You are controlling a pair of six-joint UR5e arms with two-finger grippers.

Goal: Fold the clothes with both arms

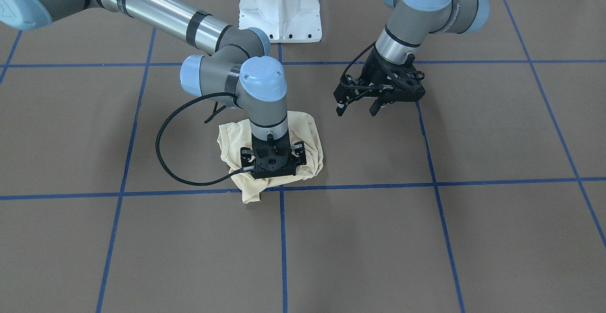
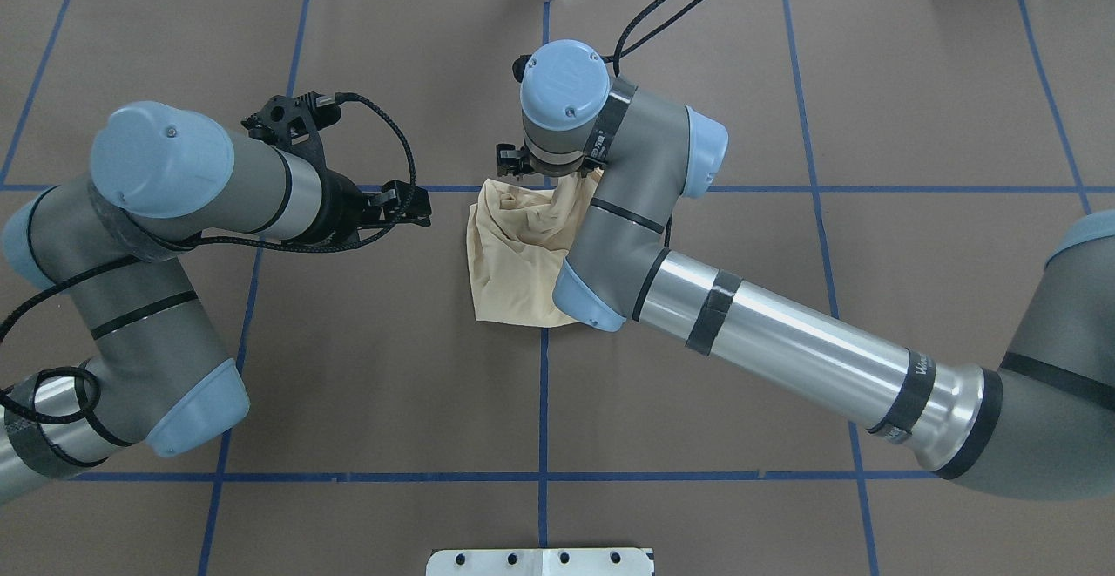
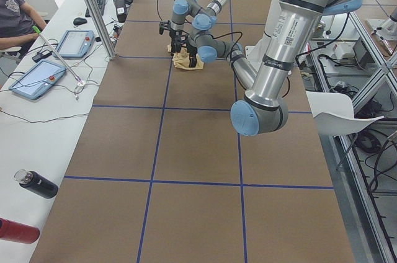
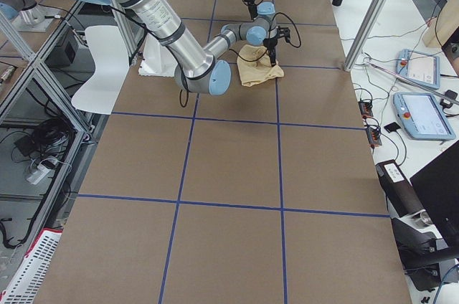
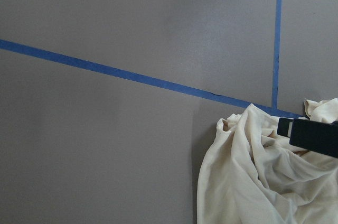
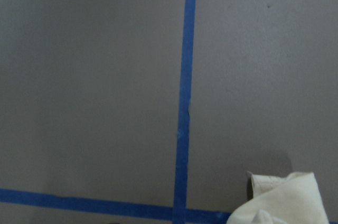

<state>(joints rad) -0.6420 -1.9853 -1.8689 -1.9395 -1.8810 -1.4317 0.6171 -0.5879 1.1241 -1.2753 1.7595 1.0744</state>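
Observation:
The clothes are one pale cream shirt (image 1: 310,138) lying crumpled in a heap at a crossing of blue tape lines near the table's middle (image 2: 514,254). My right gripper (image 1: 273,168) points straight down at the heap's far edge. Its fingertips are just on top of the folds, but I cannot tell whether it is open or shut. My left gripper (image 1: 357,109) hovers open and empty above the bare table, a short way to the shirt's side (image 2: 414,207). The left wrist view shows the shirt (image 5: 248,182) at lower right. In the right wrist view only a corner of the shirt (image 6: 280,200) shows.
The brown table cover carries a grid of blue tape lines (image 2: 543,402). The white pedestal base (image 1: 280,10) stands at the robot's edge. A side bench holds tablets (image 3: 37,80) and bottles (image 3: 34,183), with a seated person (image 3: 12,15) beside it.

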